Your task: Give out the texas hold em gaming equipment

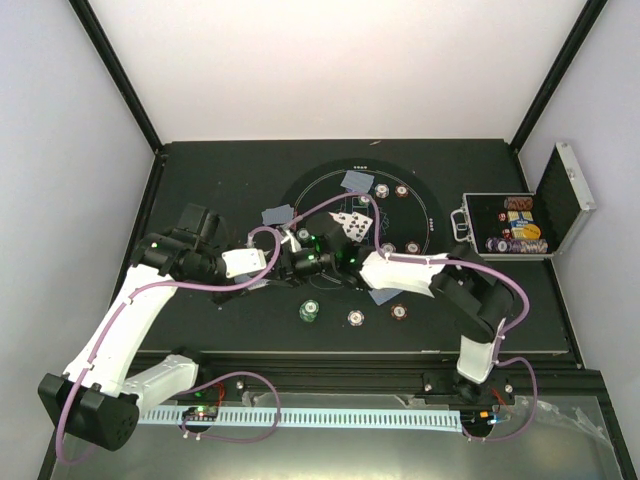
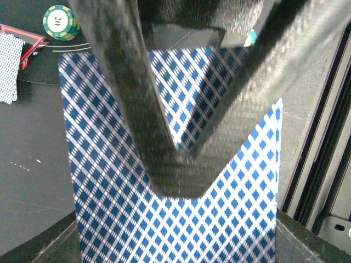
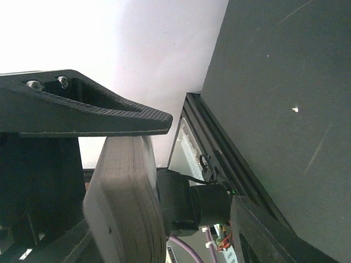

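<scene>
Dealing step: L gripper (image 2: pixel 175 164) clenched on card deck (image 2: pixel 109 208). R gripper (image 1: pixel 345 260) straddles the deck, can't tell if gripping. Next, prob: pinch top card only, peel off w/o dragging others.

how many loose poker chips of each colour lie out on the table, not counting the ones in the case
white chips: 3
brown-red chips: 3
green chips: several, in a stack
total: more than 7
one pale round piece by the purple cable is too hidden to class, so not counted
</scene>
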